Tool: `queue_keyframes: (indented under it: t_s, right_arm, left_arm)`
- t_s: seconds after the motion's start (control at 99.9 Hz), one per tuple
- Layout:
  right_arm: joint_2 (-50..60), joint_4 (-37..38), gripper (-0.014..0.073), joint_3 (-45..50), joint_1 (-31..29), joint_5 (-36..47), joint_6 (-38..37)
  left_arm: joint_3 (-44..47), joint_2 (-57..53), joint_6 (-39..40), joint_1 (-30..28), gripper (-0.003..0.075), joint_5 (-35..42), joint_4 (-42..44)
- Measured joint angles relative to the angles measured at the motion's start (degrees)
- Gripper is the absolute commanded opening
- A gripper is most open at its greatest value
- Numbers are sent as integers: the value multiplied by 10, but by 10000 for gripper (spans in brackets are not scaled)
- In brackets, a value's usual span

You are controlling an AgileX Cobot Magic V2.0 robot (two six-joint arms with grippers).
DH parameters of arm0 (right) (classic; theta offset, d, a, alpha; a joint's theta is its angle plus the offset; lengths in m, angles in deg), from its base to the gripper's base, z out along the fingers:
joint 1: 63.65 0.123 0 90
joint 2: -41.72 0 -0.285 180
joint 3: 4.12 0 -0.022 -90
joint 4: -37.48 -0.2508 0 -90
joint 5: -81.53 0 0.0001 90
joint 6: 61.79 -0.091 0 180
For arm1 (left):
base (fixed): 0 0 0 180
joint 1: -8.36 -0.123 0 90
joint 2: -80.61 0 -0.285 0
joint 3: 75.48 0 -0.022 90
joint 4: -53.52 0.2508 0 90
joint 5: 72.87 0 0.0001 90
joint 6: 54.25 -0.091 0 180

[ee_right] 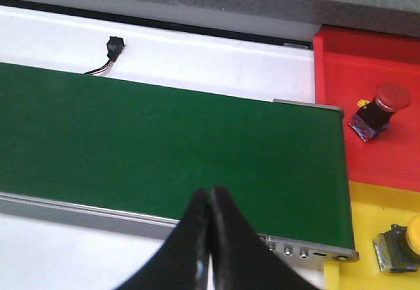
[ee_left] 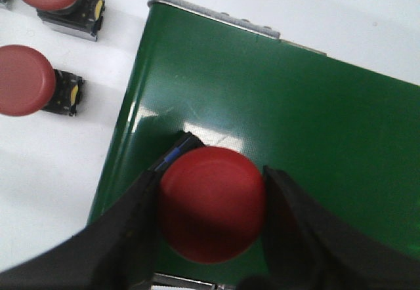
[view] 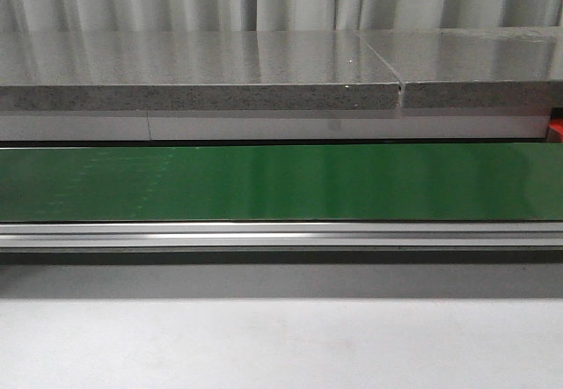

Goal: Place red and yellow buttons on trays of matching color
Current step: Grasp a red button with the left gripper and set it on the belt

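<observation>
Left tool (ee_left: 211,206) is clamped around a red button (ee_left: 211,203) with a big mushroom cap, right over the green belt (ee_left: 315,139). Right tool (ee_right: 209,234) is pinched shut, empty. Only the right wrist view shows the red tray (ee_right: 367,60) holding another red button (ee_right: 379,109); the front view shows belt and just a corner of the tray.

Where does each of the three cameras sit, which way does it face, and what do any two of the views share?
Front view: faces forward across the green belt to a grey slab; no arm shows.
Left wrist view: above the belt's end, looking down at the left gripper closed on a red button.
Right wrist view: above the belt's other end, showing the shut right gripper, red tray, yellow tray.
Shared: all three show the belt.
</observation>
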Motion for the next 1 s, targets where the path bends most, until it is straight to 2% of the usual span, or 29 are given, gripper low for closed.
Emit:
queue_keyframes:
  t_s: [0.09, 0.21, 0.28, 0.51, 0.82, 1.001]
  right_arm:
    - [0, 0, -68, 0, 0, 0, 0]
    - [0, 0, -68, 0, 0, 0, 0]
    - [0, 0, -68, 0, 0, 0, 0]
    - [0, 0, -68, 0, 0, 0, 0]
    - [0, 0, -68, 0, 0, 0, 0]
    - [0, 0, -68, 0, 0, 0, 0]
  left_arm:
    - [0, 0, -8, 0, 388, -3, 0]
    - [0, 0, -16, 0, 599, -6, 0]
    - [0, 0, -23, 0, 664, -6, 0]
    - [-24, 0, -32, 0, 673, -3, -1]
    - [-103, 0, -36, 0, 673, -7, -1]
    - [-108, -1, -36, -8, 673, -11, -2]
